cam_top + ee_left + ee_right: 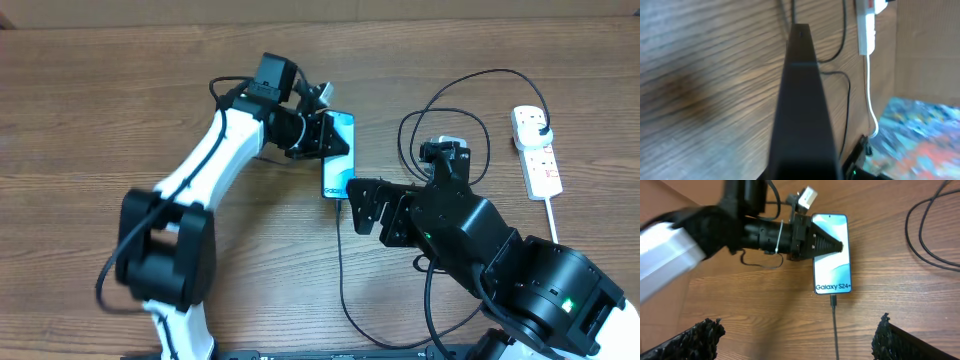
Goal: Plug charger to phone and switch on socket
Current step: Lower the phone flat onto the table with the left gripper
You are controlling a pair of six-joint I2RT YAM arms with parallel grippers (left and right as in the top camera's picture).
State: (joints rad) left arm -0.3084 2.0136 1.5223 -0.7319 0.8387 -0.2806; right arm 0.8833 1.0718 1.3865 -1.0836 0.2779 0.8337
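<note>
The left gripper (836, 246) is closed on the phone (832, 272), holding it above the table (120, 100). Keep this grip steady, because a sideways push would slide the phone off the connector. The phone is held above the table near its centre, screen up and lit, between the two arms. The connector (833, 300) of the charger (341, 262) meets the middle of the phone's lower edge, in line with its long axis. It appears inserted, though the wrist view cannot confirm full seating. If any gap shows, press the connector straight along the phone's axis, not at an angle. The right gripper (360, 207) hovers just below that edge with its jaws spread wide and holding nothing, the cable running below and beyond the fingers without visible contact. Lift it clear vertically so that the fingers do not snag the cable and tug the connector out. Far right, well apart from the phone, lies the socket (541, 165), with the charger's plug (540, 125) already in its top outlet. The switch position cannot be told. For the switch, approach from above with the right arm and press only the rocker beside the occupied outlet.
</note>
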